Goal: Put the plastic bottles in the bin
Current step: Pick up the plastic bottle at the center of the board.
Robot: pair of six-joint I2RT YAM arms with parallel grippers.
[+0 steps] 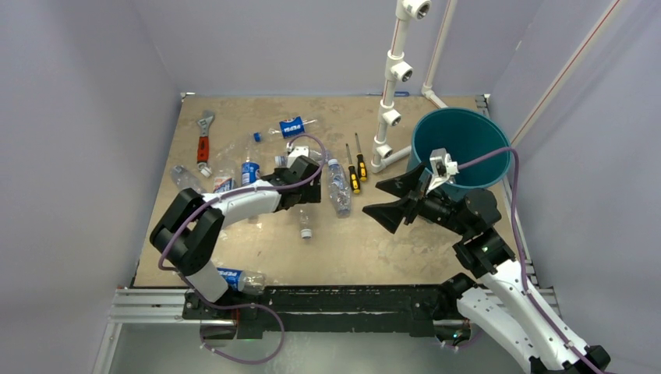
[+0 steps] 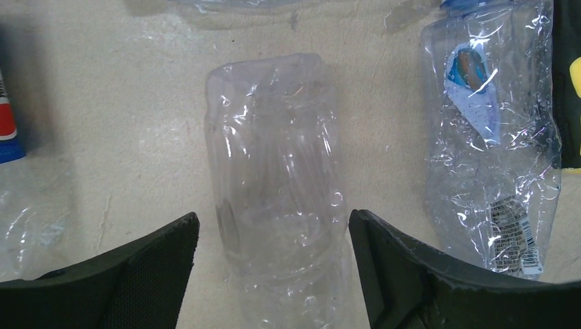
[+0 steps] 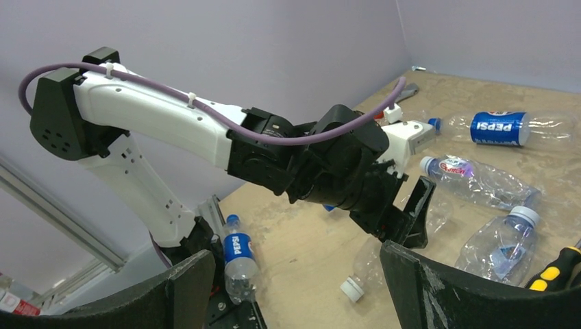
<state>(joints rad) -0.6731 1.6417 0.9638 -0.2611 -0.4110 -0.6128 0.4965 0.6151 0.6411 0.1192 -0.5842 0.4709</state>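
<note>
Clear crumpled plastic bottle (image 2: pixel 274 151) lying flat on the tan surface (image 1: pixel 390 257), framed between the fingers of the left end effector (image 2: pixel 273 223), jaws spread, a gap on either side. Second clear bottle with blue cap (image 2: pixel 493 137) just right of that end effector. Right end effector (image 1: pixel 394 201) held above the surface, jaws wide, gripping nothing; round teal-blue plastic bin (image 1: pixel 468 140) close behind it.

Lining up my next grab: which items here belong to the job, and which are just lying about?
Job:
- plastic bottles, scattered across the table
- bin

Lying about:
- screwdrivers
- red-handled wrench
- white pipe frame
</note>
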